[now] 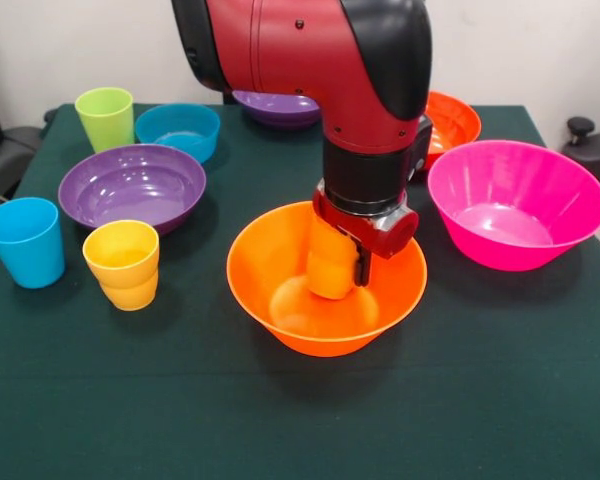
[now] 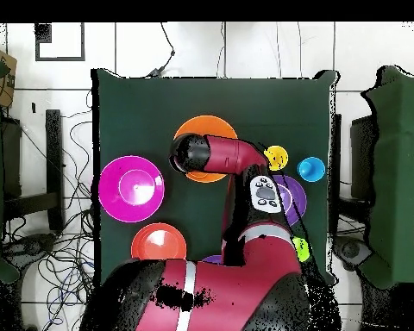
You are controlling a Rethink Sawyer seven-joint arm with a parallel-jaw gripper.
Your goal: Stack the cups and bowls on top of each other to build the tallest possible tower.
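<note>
my claw (image 1: 342,262) hangs inside the wide orange bowl (image 1: 270,262), closed on the orange cup (image 1: 330,262). the cup sits upright between my fingers, its lower end just above or touching the bowl floor; i cannot tell which from the front view. my arm (image 1: 310,60) drops in from 12 o'clock and covers the middle of the bench (image 1: 300,420).

front view, clock positions taken from the wide orange bowl:
- pink bowl (image 1: 518,205) at 2 o'clock, near but apart from it.
- red-orange bowl (image 1: 452,122) at 1 o'clock, behind my wrist, partly hidden.
- one purple bowl (image 1: 132,186) at 10 o'clock; the second purple bowl (image 1: 276,106) at 12 o'clock by the far edge, mostly hidden by my arm.
- small blue bowl (image 1: 178,130) just beyond the near purple bowl, lime green cup (image 1: 106,117) beside it to the left.
- yellow cup (image 1: 123,263) at 9 o'clock, upright, mouth up.
- blue cup (image 1: 25,241) further out at 9 o'clock, upright, close to the bench's left edge.

overhead view: my arm (image 2: 219,155) covers much of the wide orange bowl (image 2: 206,126); the pink bowl (image 2: 131,188), the red-orange bowl (image 2: 159,242), the yellow cup (image 2: 276,157) and the blue cup (image 2: 310,169) show clear of it. nothing is stacked apart from the cup in the bowl.
</note>
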